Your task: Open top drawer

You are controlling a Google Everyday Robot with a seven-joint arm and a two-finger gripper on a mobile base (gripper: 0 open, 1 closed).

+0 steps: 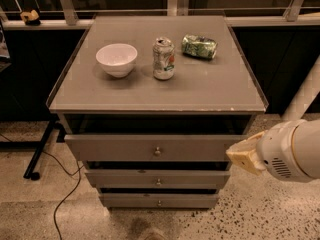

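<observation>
So the top drawer (115,148) sits right under the desk's (150,95) front edge. Its front panel sticks out past that edge, with a dark gap showing above it, and there's a small round knob (157,151) dead centre. The middle drawer (125,178) and bottom drawer (125,200) step back underneath. The tool (244,157) hangs just off the front right corner, level with the right end of the top drawer's front. It's nearly closed, but I can't tell whether it's actually touching the panel. The fat white arm (295,149) behind it runs off the right side. There's open speckled floor (260,219) in front, and a cable (65,199) trails on the left. Up top, a white bowl (116,59), an upright can (163,59) and a crumpled green packet (199,46) sit around the middle.
</observation>
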